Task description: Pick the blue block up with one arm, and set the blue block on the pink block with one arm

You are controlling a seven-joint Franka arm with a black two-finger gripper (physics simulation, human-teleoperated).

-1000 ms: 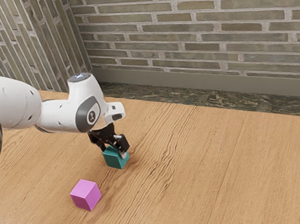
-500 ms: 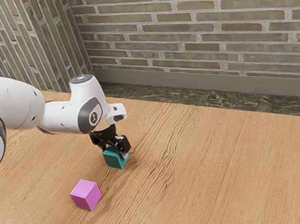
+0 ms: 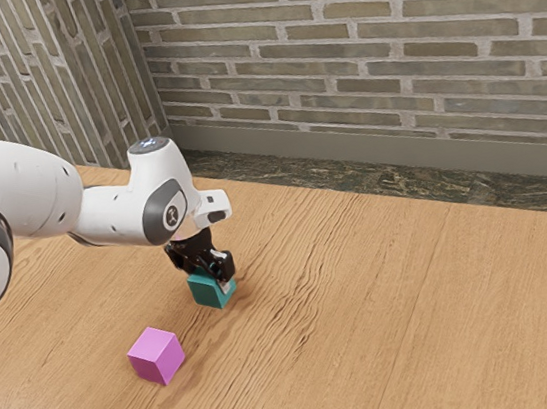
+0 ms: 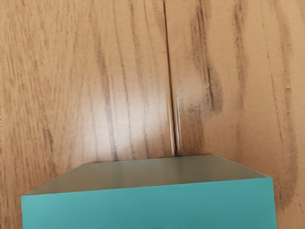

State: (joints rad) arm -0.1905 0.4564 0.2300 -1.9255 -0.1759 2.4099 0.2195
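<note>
The blue block (image 3: 211,292), a teal cube, rests on the wooden table (image 3: 390,320) left of centre in the exterior view. My gripper (image 3: 209,276) points down over it, and its black fingers (image 3: 223,267) press the block's upper sides from two sides, so it is shut on the block. In the wrist view the blue block (image 4: 147,198) lies right under the hand, against the wood grain. The pink block (image 3: 156,356) sits on the table nearer the front and toward the exterior view's left, about a block's width from the blue one.
A brick wall (image 3: 353,43) runs behind the table, with a dark stone strip (image 3: 391,179) along the table's far edge. Slatted panels (image 3: 35,75) stand at the exterior view's left. Bare wood stretches toward the exterior view's right.
My hand has come down slightly onto the blue block and the fingers have drawn in against its sides. Neither block has moved.
</note>
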